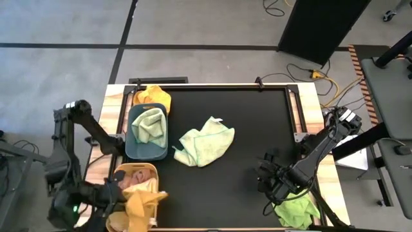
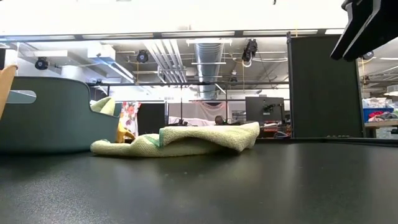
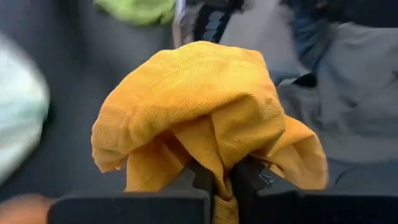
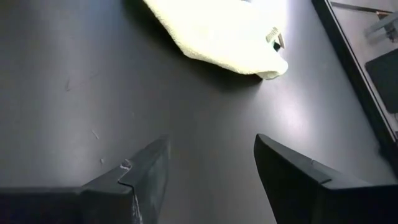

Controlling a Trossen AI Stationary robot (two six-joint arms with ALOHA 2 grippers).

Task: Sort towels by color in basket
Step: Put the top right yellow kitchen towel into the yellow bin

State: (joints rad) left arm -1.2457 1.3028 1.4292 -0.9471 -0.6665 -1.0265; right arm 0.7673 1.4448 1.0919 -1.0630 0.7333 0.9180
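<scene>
My left gripper (image 1: 122, 196) is at the near left, shut on a mustard orange towel (image 1: 143, 207) beside a tan basket (image 1: 152, 169) that holds peach and salmon towels (image 1: 132, 177). A dark teal basket (image 1: 131, 149) holds a pale mint towel (image 1: 149, 126). Another pale mint towel (image 1: 205, 142) lies crumpled on the black mat. A second mustard towel (image 1: 153, 96) lies behind the teal basket. My right gripper (image 1: 266, 173) is open and empty above the mat. A lime green towel (image 1: 296, 210) lies at the near right edge. My left gripper pinches a bunched fold of the mustard towel (image 3: 219, 163) between its two fingers (image 3: 200, 177), with several layers gathered. The rest of the towel (image 3: 199, 93) bulges up and out ahead of the fingers. It sits over the tan basket's near end; whether it rests there I cannot tell.
The black mat (image 1: 257, 122) lies bare between the mint towel and my right gripper. In the low view the teal basket (image 2: 43, 115) stands at the left with the mint towel (image 2: 180, 140) beside it. Wooden table edges frame the mat.
</scene>
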